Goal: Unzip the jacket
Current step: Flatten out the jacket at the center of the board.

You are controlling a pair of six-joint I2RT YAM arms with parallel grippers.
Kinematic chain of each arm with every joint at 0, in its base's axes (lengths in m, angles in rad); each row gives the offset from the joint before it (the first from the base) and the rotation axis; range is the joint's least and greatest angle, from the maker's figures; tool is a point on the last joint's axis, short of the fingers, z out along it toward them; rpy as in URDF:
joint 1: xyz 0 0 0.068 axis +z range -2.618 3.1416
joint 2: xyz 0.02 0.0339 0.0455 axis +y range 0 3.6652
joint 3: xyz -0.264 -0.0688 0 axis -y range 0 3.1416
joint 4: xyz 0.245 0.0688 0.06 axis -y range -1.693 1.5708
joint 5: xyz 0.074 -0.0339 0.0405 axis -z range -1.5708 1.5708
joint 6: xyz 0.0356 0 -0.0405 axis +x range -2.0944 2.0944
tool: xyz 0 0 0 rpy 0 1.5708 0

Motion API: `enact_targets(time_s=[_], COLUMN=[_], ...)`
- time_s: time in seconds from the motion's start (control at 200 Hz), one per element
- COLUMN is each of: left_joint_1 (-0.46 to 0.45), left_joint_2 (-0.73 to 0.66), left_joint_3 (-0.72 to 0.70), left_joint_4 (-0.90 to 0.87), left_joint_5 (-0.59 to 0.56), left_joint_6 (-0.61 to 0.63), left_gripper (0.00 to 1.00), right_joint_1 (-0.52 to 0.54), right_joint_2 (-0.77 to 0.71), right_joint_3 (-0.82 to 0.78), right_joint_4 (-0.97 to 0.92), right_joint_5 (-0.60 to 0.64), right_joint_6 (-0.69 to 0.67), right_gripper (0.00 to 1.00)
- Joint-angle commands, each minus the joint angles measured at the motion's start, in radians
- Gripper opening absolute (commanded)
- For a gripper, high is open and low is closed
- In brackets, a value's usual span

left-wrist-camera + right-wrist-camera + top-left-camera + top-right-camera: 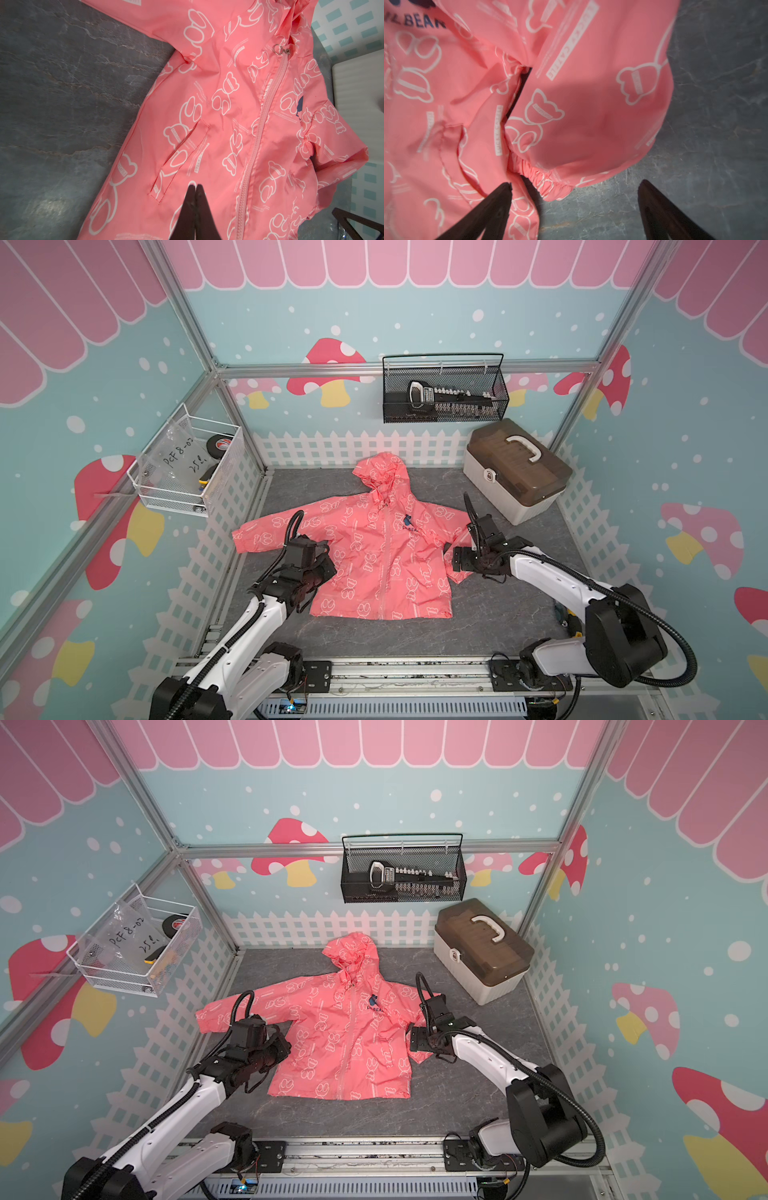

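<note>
1. Coral-pink fabric fills the middle of my feed. In both top views the jacket (376,556) lies flat and front up on the grey stone-look counter (498,614). Its hood (380,472) points to the back wall and its hem to the arm bases. Its zipper (384,560) runs closed down the front. My left arm (249,614) reaches the jacket's side below the spread sleeve (266,531). My right arm (552,572) ends at the folded sleeve (453,539), which is tucked against the body. A box (515,472) with a brown lid sits in the far right corner, well apart from the jacket. A black mesh basket (444,389) hangs on the back wall and a white wire basket (187,464) on the left wall.
2. Left wrist view: my left hand (195,188) has its fingers pressed together. The tips are over the jacket front, between the slanted pocket (182,158) and the zipper. I cannot tell whether any fabric is pinched. The zipper pull (280,49), with its small metal ring, sits up by the collar, and the teeth are joined along all I can see.
3. Right wrist view: my right hand (576,184) stands wide, holding nothing. One finger (492,207) is over the jacket body and the other over bare counter. The elastic cuff (548,180) of the folded sleeve lies between and just ahead of them. Part of the navy chest lettering (419,22) shows beyond the sleeve.
</note>
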Motion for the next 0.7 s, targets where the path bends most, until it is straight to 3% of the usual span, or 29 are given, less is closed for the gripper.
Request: enact_targets(time_s=[0.0,0.12,0.285,0.34,0.4,0.475,0.595,0.695], left_joint_1=[-0.018,-0.064,-0.097,-0.099,-0.099,-0.099,-0.098,-0.1], left_joint_2=[0.034,0.085,0.153,0.163,0.161,0.154,0.15,0.164], left_joint_3=[0.027,0.044,0.07,0.074,0.076,0.074,0.07,0.07], left_joint_4=[0.027,0.054,0.082,0.083,0.082,0.082,0.081,0.082], left_joint_5=[0.02,0.011,0.023,0.027,0.025,0.018,0.007,0.004], left_joint_6=[0.02,0.035,0.049,0.055,0.064,0.074,0.087,0.097], left_gripper=[0.03,0.08,0.18,0.2,0.22,0.23,0.23,0.22], right_joint_1=[0.012,0.021,0.027,0.026,0.025,0.019,-0.043,-0.193], right_joint_2=[0.051,0.123,0.224,0.22,0.18,0.079,-0.134,-0.282], right_joint_3=[0.01,-0.011,-0.012,-0.006,-0.001,0.0,-0.014,-0.023], right_joint_4=[0.009,0.038,0.072,0.066,0.056,0.05,0.052,0.036], right_joint_5=[-0.024,-0.008,0.016,0.026,0.04,0.047,0.006,-0.112], right_joint_6=[0.004,0.008,0.001,-0.015,-0.027,-0.039,-0.04,-0.01], right_gripper=[0.98,0.98,0.79,0.58,0.22,0.0,0.0,0.0])
